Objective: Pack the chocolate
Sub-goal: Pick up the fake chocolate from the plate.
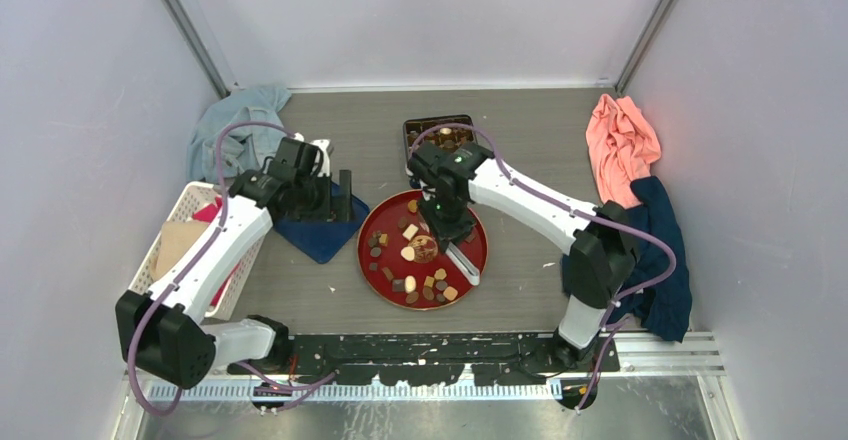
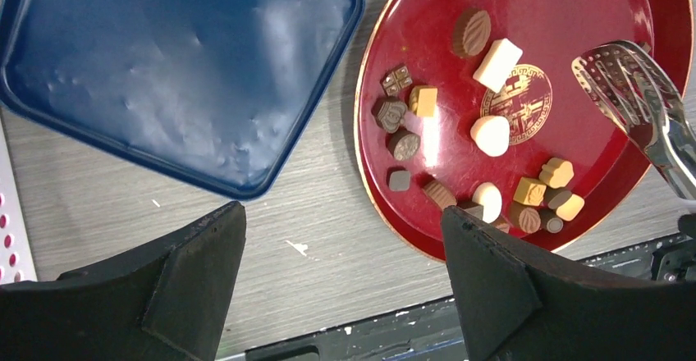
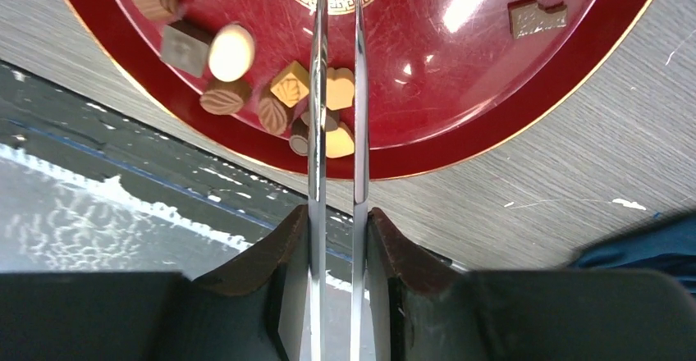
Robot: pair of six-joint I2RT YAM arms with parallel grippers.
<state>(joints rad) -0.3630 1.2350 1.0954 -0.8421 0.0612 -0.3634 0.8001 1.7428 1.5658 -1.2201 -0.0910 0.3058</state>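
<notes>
Left gripper (image 2: 341, 238): nearest the camera, with its two black fingers spread wide apart. It holds nothing and hangs over the blue tray.
Blue tray (image 2: 164, 66): it lies flat on the left, with nothing in it.
Red plate (image 2: 566, 25): it sits just beside the tray.
The chocolate (image 2: 491, 135): lots of little brown, tan and white pieces lie on the plate, mostly on the left side and near the front rim.
Tongs (image 2: 628, 86): their metal ends are close together over the right side of the plate. No piece shows between them.
Right gripper (image 3: 336, 221): it is squeezed onto the handles of the tongs.
Done: the dark box (image 1: 440, 132) behind the plate seems to hold a few pieces.
Left to do: most pieces are not packed yet.
Chocolate and tongs: the tongs pass right over the tan pieces at the front rim and point toward the gold middle. Touching or not cannot be told.
</notes>
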